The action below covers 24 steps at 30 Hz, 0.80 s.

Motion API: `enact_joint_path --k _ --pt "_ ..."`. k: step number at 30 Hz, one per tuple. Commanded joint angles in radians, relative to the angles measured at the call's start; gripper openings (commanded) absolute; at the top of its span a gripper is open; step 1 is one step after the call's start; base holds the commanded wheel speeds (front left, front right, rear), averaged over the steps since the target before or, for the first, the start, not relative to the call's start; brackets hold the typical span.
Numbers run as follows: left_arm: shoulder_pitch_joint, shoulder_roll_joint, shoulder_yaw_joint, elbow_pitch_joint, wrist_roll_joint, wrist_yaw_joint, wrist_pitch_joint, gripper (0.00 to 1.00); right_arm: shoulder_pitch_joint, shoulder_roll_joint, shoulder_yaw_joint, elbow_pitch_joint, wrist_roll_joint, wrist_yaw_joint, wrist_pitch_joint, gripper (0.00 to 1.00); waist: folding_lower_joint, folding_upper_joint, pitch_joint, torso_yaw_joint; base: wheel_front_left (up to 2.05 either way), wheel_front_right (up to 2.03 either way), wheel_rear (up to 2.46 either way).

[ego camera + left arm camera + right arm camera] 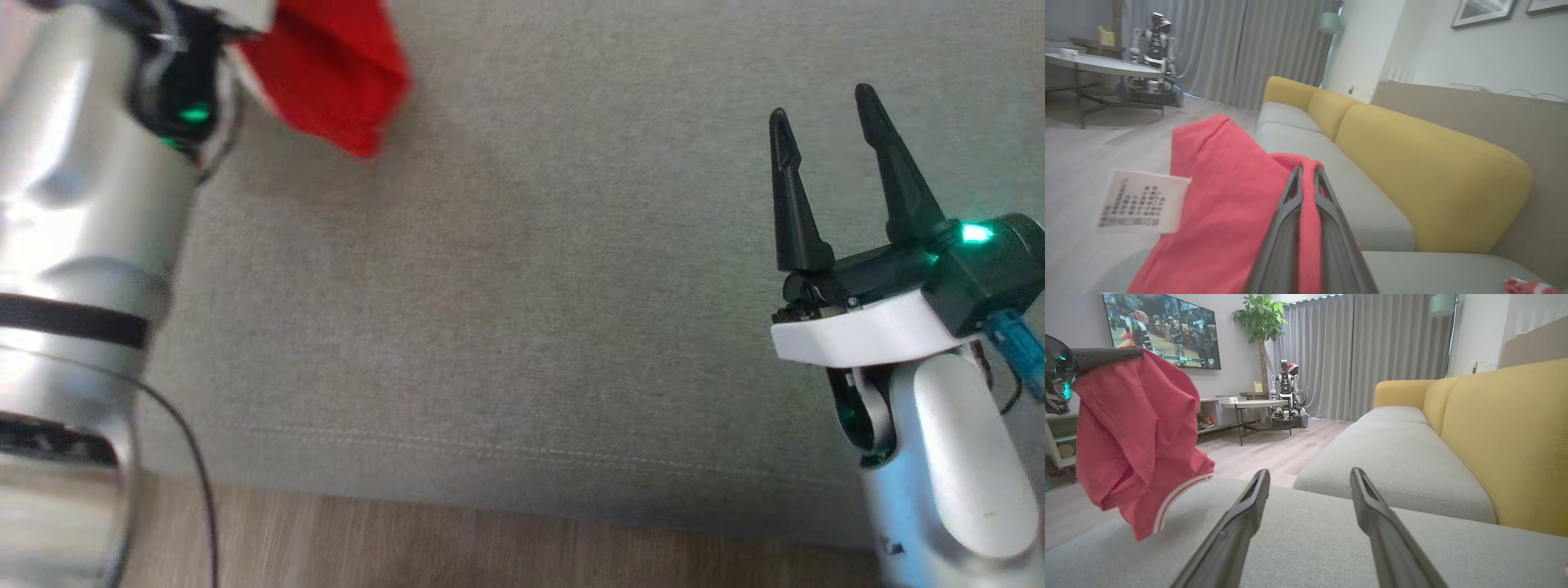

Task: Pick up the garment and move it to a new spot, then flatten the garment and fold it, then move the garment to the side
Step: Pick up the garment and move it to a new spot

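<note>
Two dark left fingers [1288, 228] were pressed together, so the left jaws pinched a fold of the red garment [1229, 196] between them, with cloth showing in the thin gap along their length. A white care label [1141, 202] printed with dark text stuck out from the garment on the left.

Seen from the right wrist, the garment [1131, 433] hung bunched from those fingers [1106, 355], lifted at the far left of the scene. A white-striped hem [1175, 496] ran along its lower edge; whether that edge touched the seat could not be told. From the head camera the garment [331, 69] showed at the far left beside the silver left forearm [82, 204].

The right jaws stood spread wide and held nothing. The right fingers [790, 204] pointed away over the grey sofa seat cushion [531, 286] at the near right, well apart from the garment. A strip of wooden floor [490, 539] ran along the cushion's near edge.

Behind the seat rose yellow back cushions [1506, 437], and a second grey seat cushion [1392, 457] continued farther along. Beyond the sofa stood a round desk [1253, 404] with another wheeled robot [1287, 396] beside it. There were also grey curtains [1363, 355], a potted plant [1259, 318] and a wall-mounted television [1163, 330] that was switched on.
</note>
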Motion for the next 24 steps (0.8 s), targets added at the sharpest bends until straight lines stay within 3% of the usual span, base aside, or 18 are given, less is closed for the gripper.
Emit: enact_joint_path --k 1,12,21,22,23,24 --pt "-0.03 0.022 0.01 -0.043 0.005 0.0 -0.006 0.0 0.006 0.017 0.022 -0.029 0.012 0.007 -0.007 1.0 0.0 -0.0001 -0.022 -0.025 0.0 0.0 0.0" --pt "-0.026 -0.15 -0.132 -0.095 0.072 0.037 0.022 0.0 -0.017 0.017 0.011 -0.1 0.081 0.007 -0.009 1.0 0.0 -0.0001 -0.027 -0.169 0.0 0.0 0.0" --pt "0.02 -0.202 -0.274 -0.018 0.083 0.053 0.028 0.0 -0.033 0.017 0.017 -0.136 0.122 0.007 -0.009 1.0 0.0 -0.0001 0.01 -0.275 0.0 0.0 0.0" --pt "0.027 -0.202 -0.295 -0.018 0.074 0.052 0.027 0.73 -0.034 0.017 0.019 -0.136 0.125 0.007 -0.009 1.0 0.0 -0.0001 0.013 -0.282 0.0 0.0 0.0" --pt "0.034 -0.203 -0.317 -0.023 0.061 0.051 0.027 1.0 -0.035 0.017 0.02 -0.136 0.127 0.007 -0.009 1.0 0.0 -0.0001 0.016 -0.287 0.0 0.0 0.0" --pt "0.038 -0.203 -0.336 -0.027 0.049 0.056 0.026 1.0 -0.036 0.017 0.02 -0.137 0.129 0.007 -0.009 1.0 0.0 -0.0001 0.019 -0.29 0.0 0.0 0.0"
